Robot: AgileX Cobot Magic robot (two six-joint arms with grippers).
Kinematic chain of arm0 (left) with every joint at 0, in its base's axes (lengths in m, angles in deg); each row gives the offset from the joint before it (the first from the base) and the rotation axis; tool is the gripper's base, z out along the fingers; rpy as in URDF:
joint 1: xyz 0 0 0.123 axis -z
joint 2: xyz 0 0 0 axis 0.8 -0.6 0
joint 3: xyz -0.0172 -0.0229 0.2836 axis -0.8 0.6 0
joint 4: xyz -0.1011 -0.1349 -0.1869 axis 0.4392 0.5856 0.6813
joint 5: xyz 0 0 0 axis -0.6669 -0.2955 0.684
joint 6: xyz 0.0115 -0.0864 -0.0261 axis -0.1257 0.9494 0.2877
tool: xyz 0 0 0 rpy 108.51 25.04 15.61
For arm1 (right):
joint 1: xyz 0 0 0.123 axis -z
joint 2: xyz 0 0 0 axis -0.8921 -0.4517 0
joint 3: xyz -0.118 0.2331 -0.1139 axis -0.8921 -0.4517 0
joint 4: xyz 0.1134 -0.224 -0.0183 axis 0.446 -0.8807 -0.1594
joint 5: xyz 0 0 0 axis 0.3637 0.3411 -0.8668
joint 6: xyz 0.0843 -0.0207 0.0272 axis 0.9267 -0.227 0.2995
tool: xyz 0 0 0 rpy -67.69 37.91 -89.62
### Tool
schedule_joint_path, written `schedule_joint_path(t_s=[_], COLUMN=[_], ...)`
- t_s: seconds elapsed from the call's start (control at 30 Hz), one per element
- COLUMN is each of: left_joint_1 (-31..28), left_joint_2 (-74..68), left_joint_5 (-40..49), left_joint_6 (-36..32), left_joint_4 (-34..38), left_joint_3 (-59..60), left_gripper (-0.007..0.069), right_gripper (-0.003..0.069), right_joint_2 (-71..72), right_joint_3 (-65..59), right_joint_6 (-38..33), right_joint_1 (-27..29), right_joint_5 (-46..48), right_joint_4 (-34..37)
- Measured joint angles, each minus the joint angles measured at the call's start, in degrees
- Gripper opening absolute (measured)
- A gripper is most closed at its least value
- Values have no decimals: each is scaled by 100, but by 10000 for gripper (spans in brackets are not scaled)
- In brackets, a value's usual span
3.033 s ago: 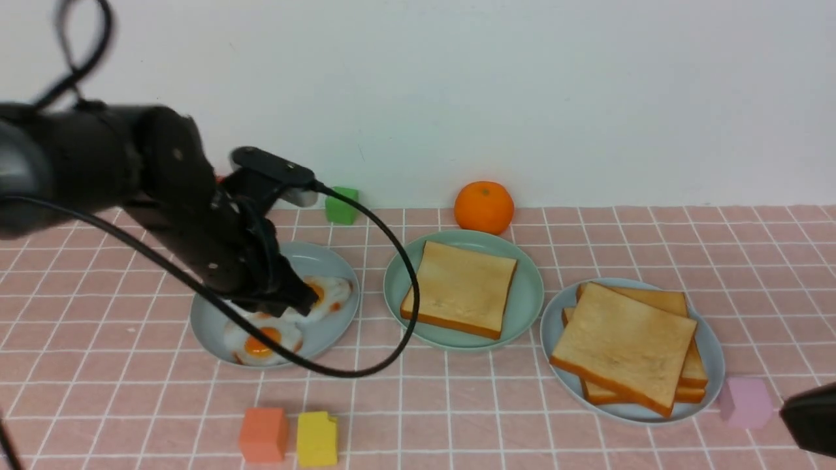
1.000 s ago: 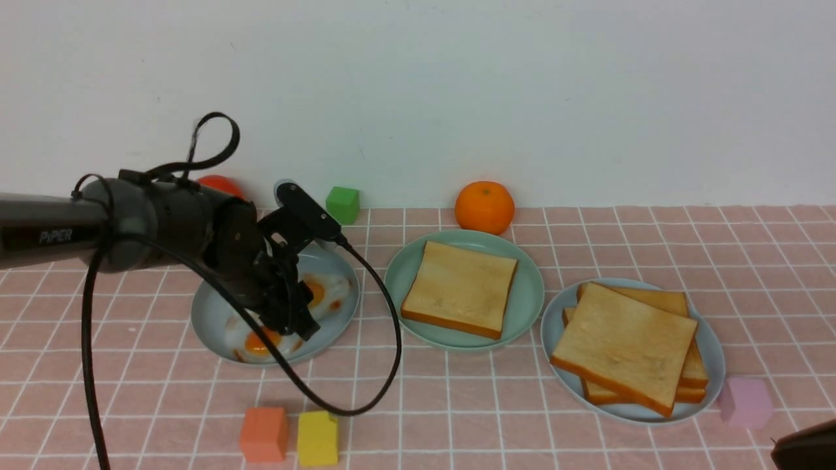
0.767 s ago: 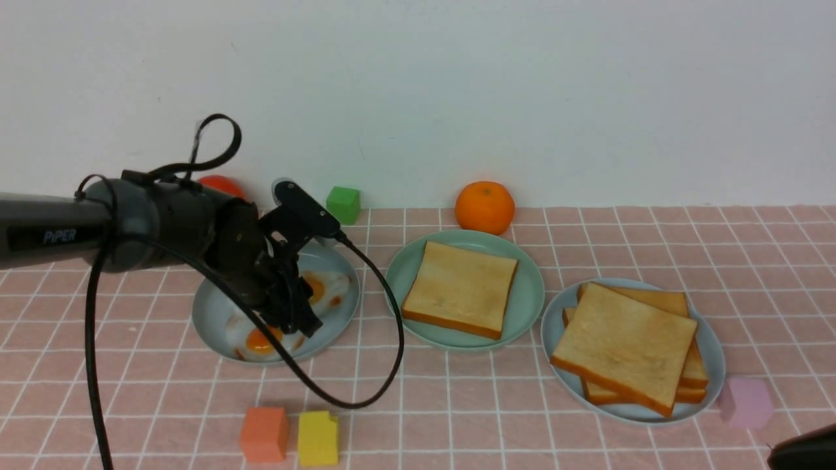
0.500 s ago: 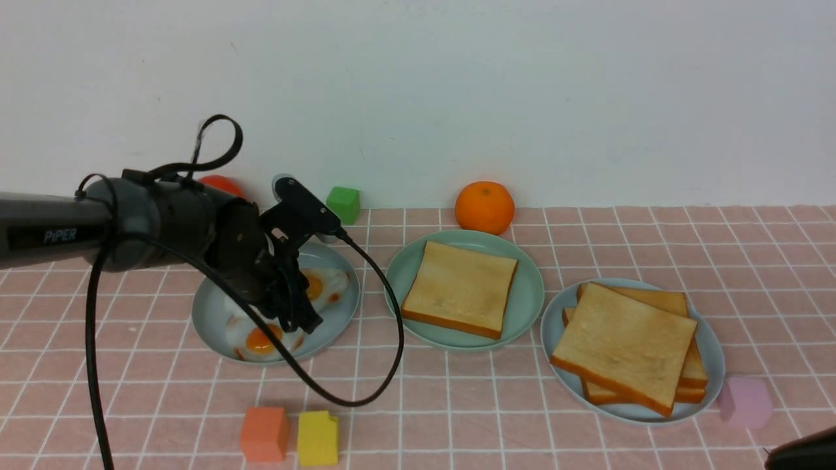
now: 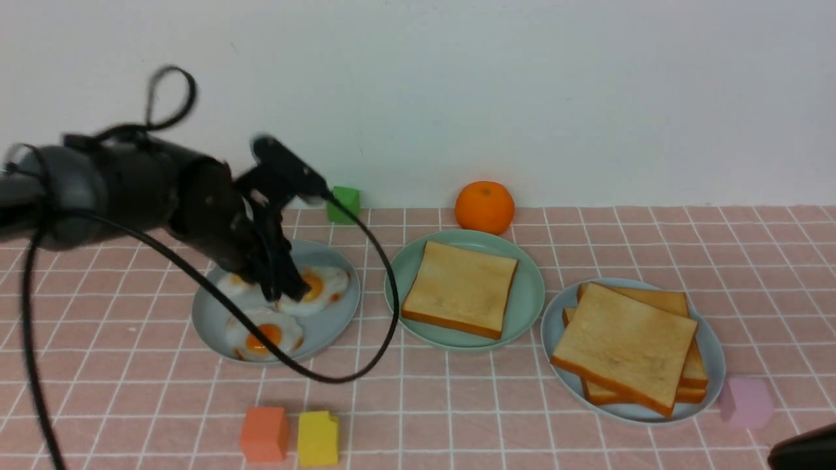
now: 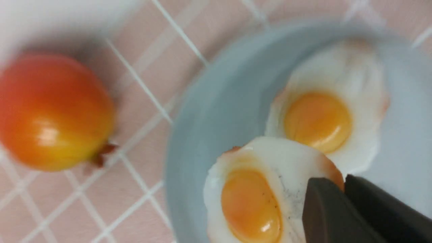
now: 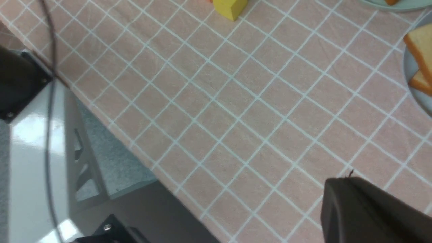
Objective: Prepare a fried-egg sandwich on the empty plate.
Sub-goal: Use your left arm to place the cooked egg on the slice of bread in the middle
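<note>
My left gripper (image 6: 342,179) is shut on the browned edge of a fried egg (image 6: 246,199), white with an orange yolk. In the front view this gripper (image 5: 290,292) hangs low over the grey-blue plate (image 5: 209,323), where another egg (image 5: 264,334) lies. A second egg (image 6: 324,121) rests on that plate beyond the held one. The mint-green plate (image 5: 532,287) in the middle bears one toast slice (image 5: 460,287). Stacked toast slices (image 5: 627,346) fill the right grey-blue plate (image 5: 715,352). My right gripper (image 7: 341,180) is shut and holds nothing, high at the front right corner (image 5: 803,450).
An orange (image 5: 484,207) and a green cube (image 5: 343,203) stand by the back wall. A pomegranate (image 6: 54,111) sits beside the egg plate. Red-orange (image 5: 263,434) and yellow (image 5: 317,437) cubes lie in front, a pink cube (image 5: 746,401) at right. My left arm's cable (image 5: 385,313) loops down past the mint-green plate's left rim.
My left gripper has shut on an egg's edge. The right arm has stayed put.
</note>
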Motion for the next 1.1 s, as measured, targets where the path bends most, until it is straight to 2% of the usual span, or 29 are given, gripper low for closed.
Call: schedule_joint_path(t_s=[0.07,0.2,0.27,0.43,0.8,1.1], left_joint_1=[116,773,1284,1996,2087,2087], left_joint_2=[226,535,487,75,-1479,-2008], left_joint_5=[42,152,187,206,685,578], left_joint_6=[-30,-408,-715,-1004,-1017,-1159], left_joint_4=[110,439,608,693,608,280], left_joint_3=[0,0,0,-262,-2305,-2685], left_gripper=[64,64,64,64,64,64], right_gripper=[32,32,32,32,32,32], right_joint_2=[0,0,0,11,624,1180], right_joint_3=[0,0,0,0,0,0], right_joint_6=[123,617,876,1083,1121,1262], right_joint_1=[0,0,0,0,0,0], right_joint_5=[0,6,120,608,731,731], right_joint_4=[-169,-826,-1184,-1435,-1465,-1406])
